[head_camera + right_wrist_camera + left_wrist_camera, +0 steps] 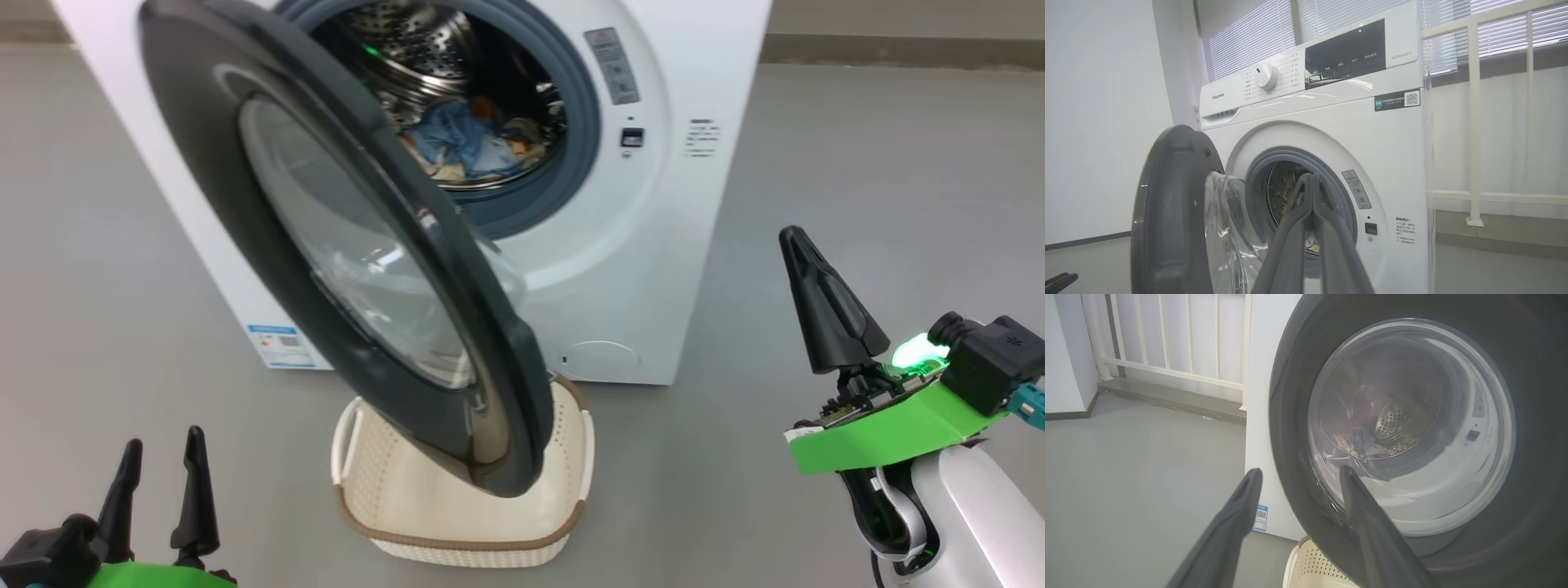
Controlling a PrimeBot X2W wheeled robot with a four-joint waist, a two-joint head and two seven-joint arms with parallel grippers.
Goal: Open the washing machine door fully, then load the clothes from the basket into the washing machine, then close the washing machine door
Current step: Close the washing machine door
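My right claw (790,241) is raised at my right on a bent forearm. Its two dark fingers are pressed together into a single spike with nothing between them. From its wrist they aim at the mouth of the drum (416,41). My left claw (163,443) sits low at my left, fingers spread and empty, facing the outer side of the washing machine door (343,245).

On the washing machine (653,212) I read the word Hisense (1217,96) at the panel's left end, beside a white dial (1267,76). Under the dark display there is a dark label (1397,100) with a QR code. Its print, and the print on the blue label sticker (280,343) low on the front, is too small to read.

The door hangs from hinges on my left and stands partly swung out, with its glass bowl bulging toward the drum side. In the head view its free edge comes toward me and overlaps the basket (384,482), which sits on the floor (857,147) just before the machine. The clothes (469,143) lie at the bottom of the drum.
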